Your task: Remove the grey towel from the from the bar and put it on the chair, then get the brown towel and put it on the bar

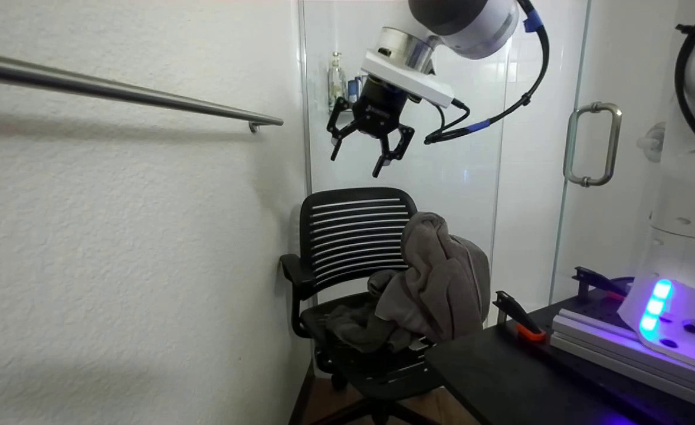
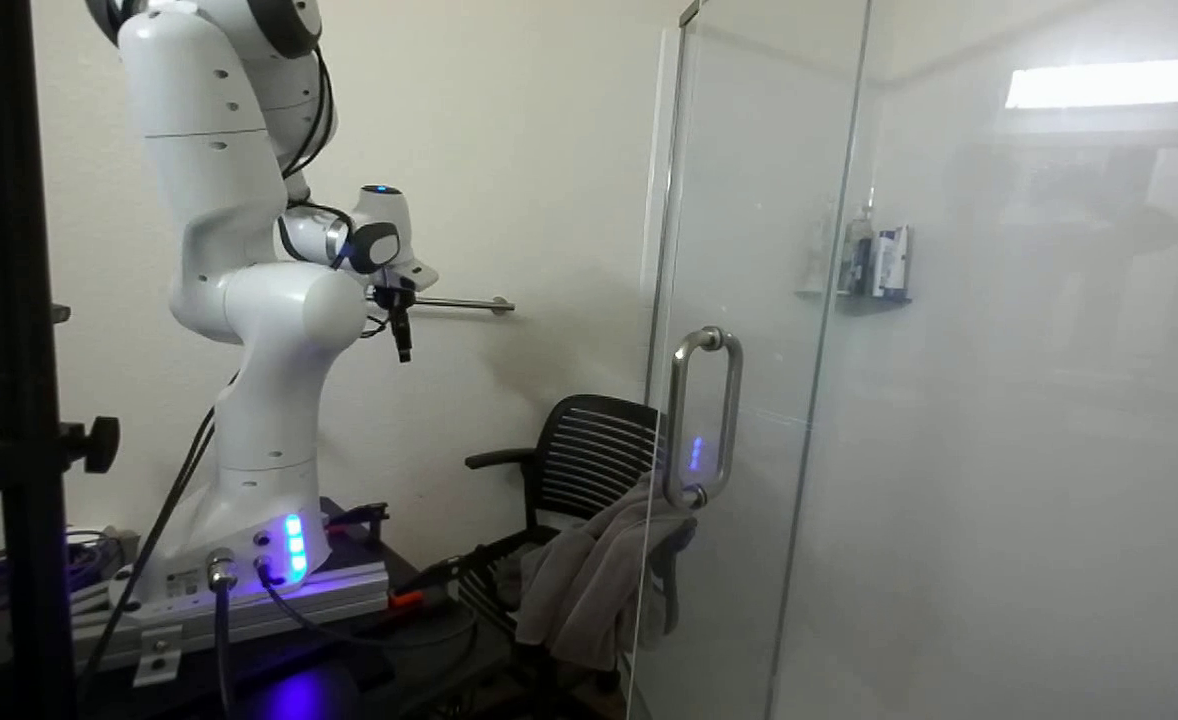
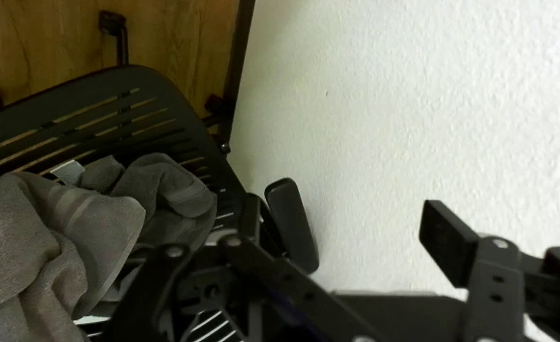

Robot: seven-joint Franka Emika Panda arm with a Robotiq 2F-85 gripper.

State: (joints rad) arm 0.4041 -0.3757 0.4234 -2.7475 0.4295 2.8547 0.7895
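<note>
The tool (image 1: 354, 167) is being held wide, its two fingers (image 3: 446, 244) being set well apart, and the textured white wall (image 3: 403, 118) is being seen through the gap in the wrist view. In an exterior view it is being suspended by the robot arm (image 1: 492, 35) at twelve o'clock from the black office chair (image 1: 356, 237), apart from it. The grey terry towel (image 1: 442, 289) is being borne by that chair: its bulk is being heaped toward three o'clock, and a flatter portion is being spread across the seat (image 1: 383, 378). In the wrist view the same towel is being shown between eight and nine o'clock, one fold being crossed by a striped band. In an exterior view, part of it is being seen through the glass shower door (image 2: 749, 560), while its long folds are being draped downward. At ten o'clock from the tool in an exterior view, the metal bar (image 1: 147, 96) is being carried by the wall; at three o'clock, a chrome door handle (image 1: 614, 141) is being shown. Toward four o'clock from the chair, a clamp (image 1: 518, 316), a silver rail (image 1: 619, 360) and the arm's base (image 1: 689, 295) are being borne by a black tabletop (image 1: 483, 369). Toiletry bottles (image 2: 859, 255) are being held by a small shelf (image 2: 874, 300).
</note>
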